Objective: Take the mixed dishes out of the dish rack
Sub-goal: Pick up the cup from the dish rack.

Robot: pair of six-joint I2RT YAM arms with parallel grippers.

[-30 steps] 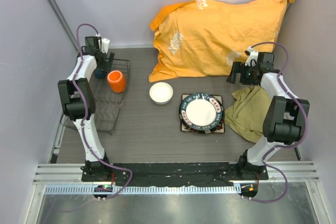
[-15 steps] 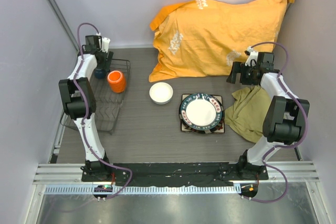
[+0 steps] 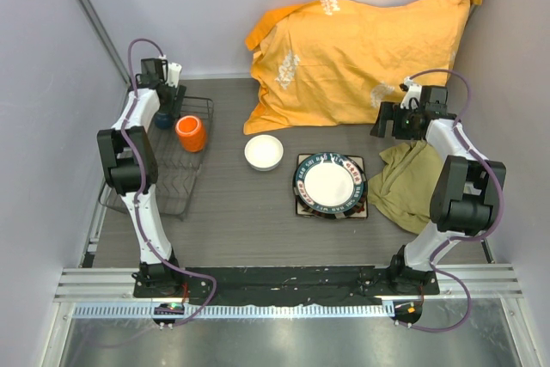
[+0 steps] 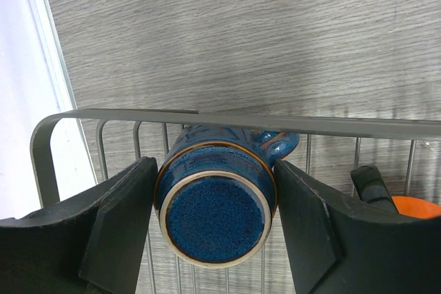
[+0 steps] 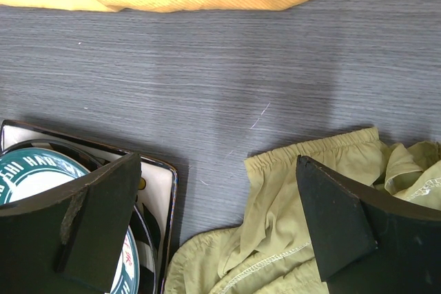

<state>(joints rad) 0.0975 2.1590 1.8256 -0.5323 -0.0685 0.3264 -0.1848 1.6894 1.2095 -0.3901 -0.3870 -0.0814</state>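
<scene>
The left pincer point(image 4: 215, 167) has drawn in over the last second, while the arm itself has barely shifted in the overhead view. Its two dark pads now press the sides of the blue cup point(image 4: 215, 219), so I judge it is grasping the cup but has not lifted it. The cup lies on its side at the far left corner of the dish rack point(image 3: 172, 185), base toward the wrist camera and just under the top rail. That makes this the start of one of the last removals. Only the cup and the orange mug point(image 3: 191, 133) are left in the rack (the mug sits against its right side, near the cup).

The white bowl point(image 3: 263, 152) stands out on the bench point(image 3: 241, 212). The round plate point(image 3: 330, 183) is stacked on the square plate point(image 3: 302, 209) to its right. The right pincer point(image 5: 219, 163) hangs released and empty over bare bench between those plates and a green cloth point(image 3: 404, 182).

The cup is glazed stoneware, speckled deep blue with a rust line round its foot and a pale unglazed ring, so it is smooth and possibly slippery. The rack is thin grey wire with a flat bent rail, and the bench has a grey wood grain
</scene>
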